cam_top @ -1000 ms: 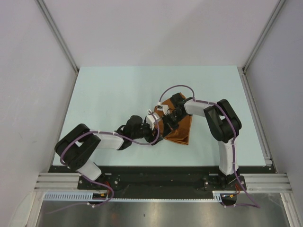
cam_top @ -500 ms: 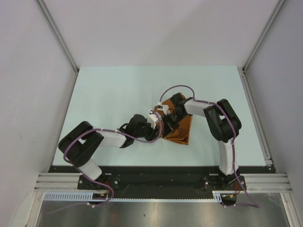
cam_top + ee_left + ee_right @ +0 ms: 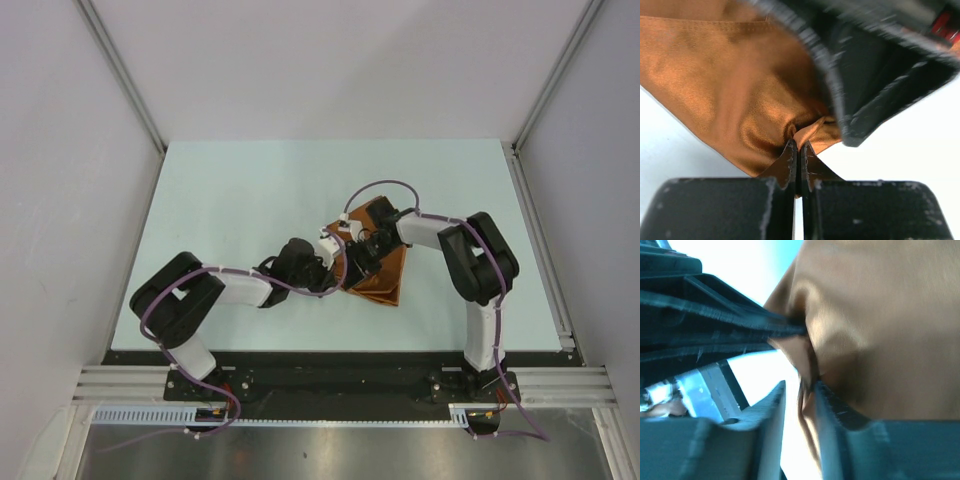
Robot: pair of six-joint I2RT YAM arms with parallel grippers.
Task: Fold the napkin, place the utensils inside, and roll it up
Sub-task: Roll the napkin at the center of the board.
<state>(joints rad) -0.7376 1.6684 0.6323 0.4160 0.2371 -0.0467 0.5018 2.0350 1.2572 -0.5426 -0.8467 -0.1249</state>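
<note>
The rust-orange napkin (image 3: 385,272) lies folded near the middle of the pale table. My left gripper (image 3: 338,264) reaches its left edge. In the left wrist view its jaws (image 3: 799,146) are shut on a bunched fold of the napkin (image 3: 730,85). My right gripper (image 3: 362,250) hovers right beside it, over the cloth. In the right wrist view it (image 3: 800,388) is open, with a bright gap between the fingers. A napkin fold (image 3: 875,325) rests loosely against its right finger (image 3: 832,402). The utensils are hidden.
The two grippers sit almost touching; the right gripper's black body (image 3: 880,70) fills the upper right of the left wrist view. Grey walls enclose the table (image 3: 240,190), and a metal rail (image 3: 540,250) runs along its right edge.
My left gripper has slid right to the napkin's edge and shut on a fold. My right gripper, shut a second ago, has opened and let go of the cloth.
</note>
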